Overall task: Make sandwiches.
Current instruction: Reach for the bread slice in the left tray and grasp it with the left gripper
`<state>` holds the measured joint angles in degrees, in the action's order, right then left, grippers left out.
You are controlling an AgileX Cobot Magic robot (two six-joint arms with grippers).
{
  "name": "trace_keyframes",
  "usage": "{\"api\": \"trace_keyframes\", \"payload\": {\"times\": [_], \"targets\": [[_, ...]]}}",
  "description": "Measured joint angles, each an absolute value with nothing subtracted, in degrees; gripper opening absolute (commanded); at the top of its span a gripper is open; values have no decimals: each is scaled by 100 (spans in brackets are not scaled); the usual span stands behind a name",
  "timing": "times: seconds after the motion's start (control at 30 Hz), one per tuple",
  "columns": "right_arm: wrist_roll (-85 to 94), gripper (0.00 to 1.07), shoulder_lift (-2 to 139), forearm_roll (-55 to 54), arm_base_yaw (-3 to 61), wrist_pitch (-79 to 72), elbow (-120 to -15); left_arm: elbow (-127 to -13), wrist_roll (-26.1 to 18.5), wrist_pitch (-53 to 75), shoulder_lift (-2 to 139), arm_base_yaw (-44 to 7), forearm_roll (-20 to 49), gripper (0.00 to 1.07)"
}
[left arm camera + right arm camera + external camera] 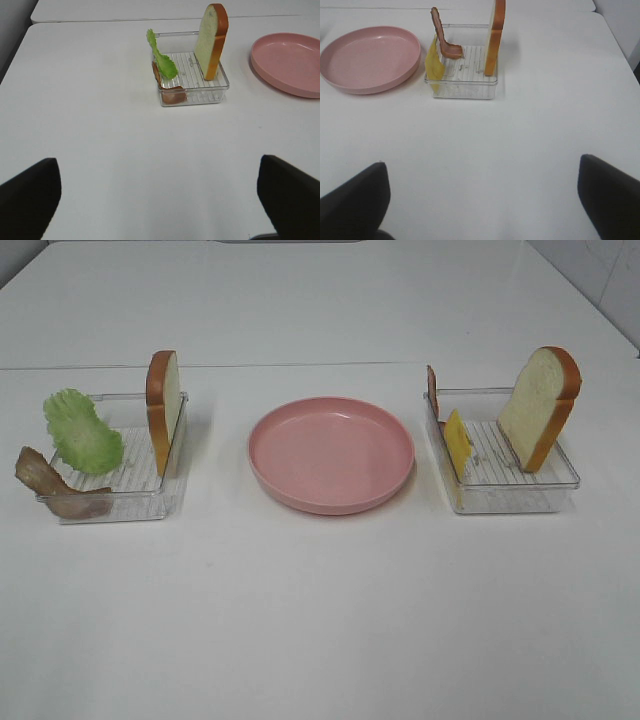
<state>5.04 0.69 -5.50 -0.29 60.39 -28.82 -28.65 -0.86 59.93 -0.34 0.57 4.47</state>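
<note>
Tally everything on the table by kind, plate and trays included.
Bread slices: 2
Lettuce leaf: 1
Bacon strips: 2
Cheese square: 1
Clear trays: 2
Pink plate: 1
Total: 9

High camera's up on the robot's side, tilted steeply down on the white tabletop, the round pink plastic plate dead centre, one clear ribbed plastic tray at its nine o'clock, a second clear ribbed plastic tray at three o'clock. Left wrist camera hangs low and well back, facing forward at the nine o'clock tray; right wrist camera does likewise for the three o'clock tray. Both wrist views catch the plate, so all three share it.
</note>
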Motion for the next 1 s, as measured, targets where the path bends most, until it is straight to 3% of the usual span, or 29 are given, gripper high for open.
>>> {"api": "trace_keyframes", "payload": {"times": [0.77, 1.0], "targets": [[504, 97, 69, -550, -29, 6039, -2882, -2968, -120, 6113, 235, 57, 418, 100], [504, 97, 69, -550, -29, 6039, -2882, -4200, -269, 6520, 2659, 57, 304, 100]]}}
